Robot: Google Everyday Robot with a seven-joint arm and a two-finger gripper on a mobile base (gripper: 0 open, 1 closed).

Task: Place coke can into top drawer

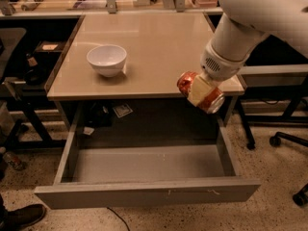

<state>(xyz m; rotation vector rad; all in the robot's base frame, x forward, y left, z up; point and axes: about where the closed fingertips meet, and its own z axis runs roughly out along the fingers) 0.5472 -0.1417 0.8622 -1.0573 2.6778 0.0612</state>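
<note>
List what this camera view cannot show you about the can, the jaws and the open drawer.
All in the camera view:
1. Gripper, at the table's front right edge, holding the coke can: its far jaw is hidden behind the can.
2. Can's markings: covered by the near jaw, unreadable.
3. Top drawer's back: hidden under the table, in shadow.
4. Arm: cut off by the top and right edges.
</note>
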